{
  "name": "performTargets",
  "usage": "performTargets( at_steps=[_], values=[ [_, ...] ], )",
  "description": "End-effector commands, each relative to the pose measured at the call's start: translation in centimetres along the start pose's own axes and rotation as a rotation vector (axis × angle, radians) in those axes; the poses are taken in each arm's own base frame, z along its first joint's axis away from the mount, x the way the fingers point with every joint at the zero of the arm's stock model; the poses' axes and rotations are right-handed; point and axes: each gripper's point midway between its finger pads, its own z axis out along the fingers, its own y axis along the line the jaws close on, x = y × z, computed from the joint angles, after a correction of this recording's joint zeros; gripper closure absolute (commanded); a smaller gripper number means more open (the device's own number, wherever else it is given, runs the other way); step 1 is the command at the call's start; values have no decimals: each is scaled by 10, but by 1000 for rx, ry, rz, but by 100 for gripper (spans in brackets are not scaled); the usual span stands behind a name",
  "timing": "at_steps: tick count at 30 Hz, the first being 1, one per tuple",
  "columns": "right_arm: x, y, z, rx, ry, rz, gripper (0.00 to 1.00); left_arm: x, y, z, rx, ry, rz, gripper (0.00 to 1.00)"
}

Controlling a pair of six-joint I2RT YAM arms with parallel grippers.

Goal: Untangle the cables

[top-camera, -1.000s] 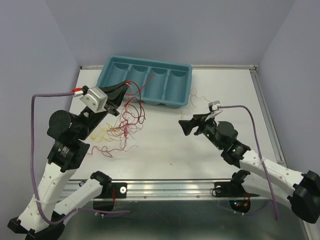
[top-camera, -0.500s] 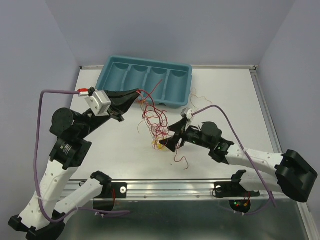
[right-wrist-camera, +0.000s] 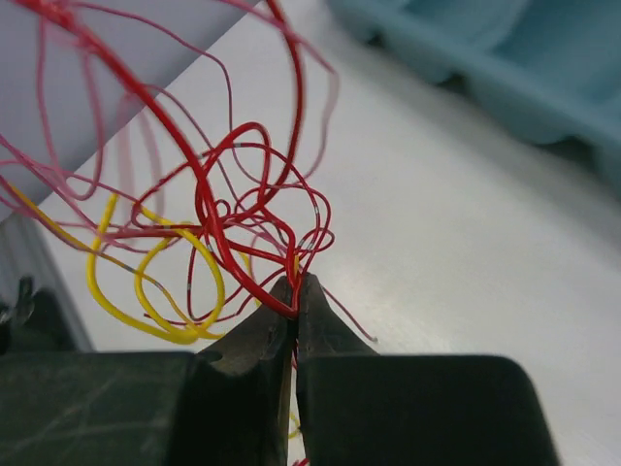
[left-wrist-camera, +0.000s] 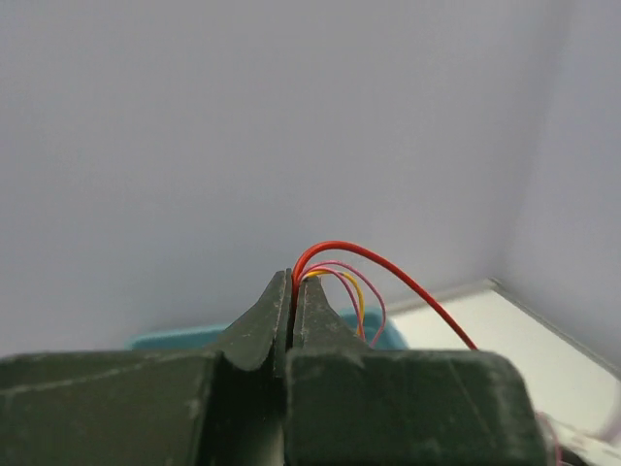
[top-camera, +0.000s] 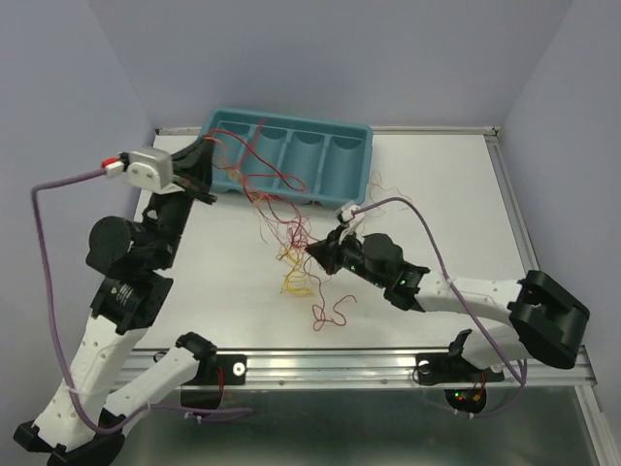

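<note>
The cables [top-camera: 291,228] are thin red, dark red, orange and yellow wires, strung in a loose tangle from upper left down to the table's middle. My left gripper [top-camera: 207,144] is raised over the tray's left end, shut on the cables' upper ends [left-wrist-camera: 325,267]. My right gripper [top-camera: 312,250] is low at the tangle's right side, shut on a knot of red cables [right-wrist-camera: 262,243]. Yellow loops [right-wrist-camera: 146,291] hang left of its fingertips. A loose red curl [top-camera: 330,313] lies on the table below.
A teal tray [top-camera: 335,189] with several long compartments lies along the back of the white table [top-camera: 437,194]. Thick purple arm cables [top-camera: 408,209] arc over the right arm and beside the left one. A stray thin wire [top-camera: 386,186] lies right of the tray.
My left gripper lifted and swung left toward the tray's corner, stretching the tangle. My right gripper moved in to the tangle and closed on it.
</note>
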Motion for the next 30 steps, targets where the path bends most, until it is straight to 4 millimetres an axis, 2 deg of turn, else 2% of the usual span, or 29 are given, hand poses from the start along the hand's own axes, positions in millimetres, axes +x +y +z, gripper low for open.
performTargets(
  at_steps=[1, 2, 3, 4, 5, 6, 7, 9, 10, 15, 18, 22, 23, 25, 26, 27, 28, 29, 30],
  values=[
    [-70, -88, -61, 562, -316, 112, 99, -95, 113, -66, -642, -258, 17, 100],
    [-76, -101, -76, 645, -345, 128, 99, -96, 118, -73, -676, -261, 24, 100],
    [-85, -113, -99, 724, -378, 156, 99, -100, 124, -83, -719, -274, 22, 100],
    [-89, -129, -122, 836, -423, 173, 99, -109, 127, -94, -731, -298, 26, 100],
    [-90, -137, -136, 885, -447, 187, 99, -112, 129, -101, -742, -306, 26, 100],
    [-96, -142, -150, 913, -484, 200, 99, -115, 132, -107, -763, -312, 19, 100],
    [-110, -145, -174, 943, -559, 233, 99, -118, 134, -111, -774, -321, 14, 100],
    [-113, -149, -199, 975, -614, 251, 99, -125, 138, -122, -803, -333, 16, 100],
    [-121, -152, -222, 1008, -678, 275, 98, -130, 140, -128, -812, -344, 20, 100],
    [-133, -158, -279, 1099, -811, 341, 96, -136, 145, -140, -851, -356, 27, 100],
    [-137, -159, -302, 1120, -866, 381, 99, -136, 146, -140, -860, -356, 33, 100],
    [-140, -158, -310, 1116, -881, 389, 97, -130, 141, -134, -814, -354, 38, 100],
    [-147, -153, -302, 1064, -858, 360, 82, -123, 132, -123, -752, -328, 61, 100],
    [-146, -151, -286, 1055, -799, 307, 64, -115, 118, -107, -652, -303, 82, 100],
    [-148, -147, -273, 1017, -764, 277, 34, -111, 109, -98, -587, -293, 82, 100],
    [-156, -142, -267, 998, -745, 260, 16, -102, 101, -90, -538, -278, 96, 100],
    [-159, -139, -259, 987, -721, 250, 6, -98, 95, -84, -500, -271, 90, 100],
    [-149, -139, -238, 982, -630, 187, 1, -87, 81, -70, -414, -235, 113, 100],
    [-157, -135, -233, 974, -618, 180, 0, -81, 79, -65, -406, -219, 122, 100]
  ],
)
